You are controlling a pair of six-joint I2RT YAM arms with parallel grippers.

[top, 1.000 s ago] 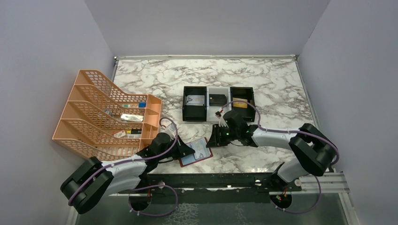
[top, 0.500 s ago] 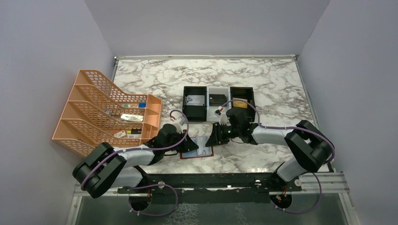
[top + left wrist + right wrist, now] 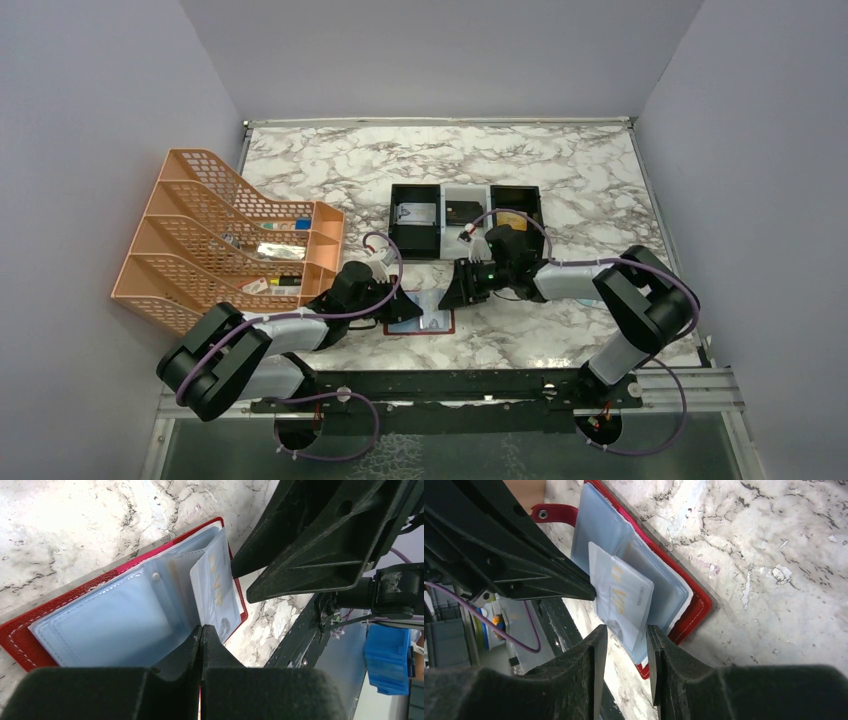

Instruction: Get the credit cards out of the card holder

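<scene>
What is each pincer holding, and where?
Left pincer pinches a clear sleeve of the card holder by its edge. Right pincer straddles that sleeve's free end; grip cannot be told.

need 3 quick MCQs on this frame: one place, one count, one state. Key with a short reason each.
1. Where does the card holder lie?
A. on a shelf
B. on the marble table
C. on the floor

2. How many compartments has the tray?
A. two
B. three
C. five

3. The card holder is:
A. shut flat
B. rolled up
C. open, clear sleeves showing

Key:
1 B, its red back lies on the marble near the arms.
2 B, black, white and black sections sit side by side.
3 C, both wrist views show the sleeves spread out.
</scene>
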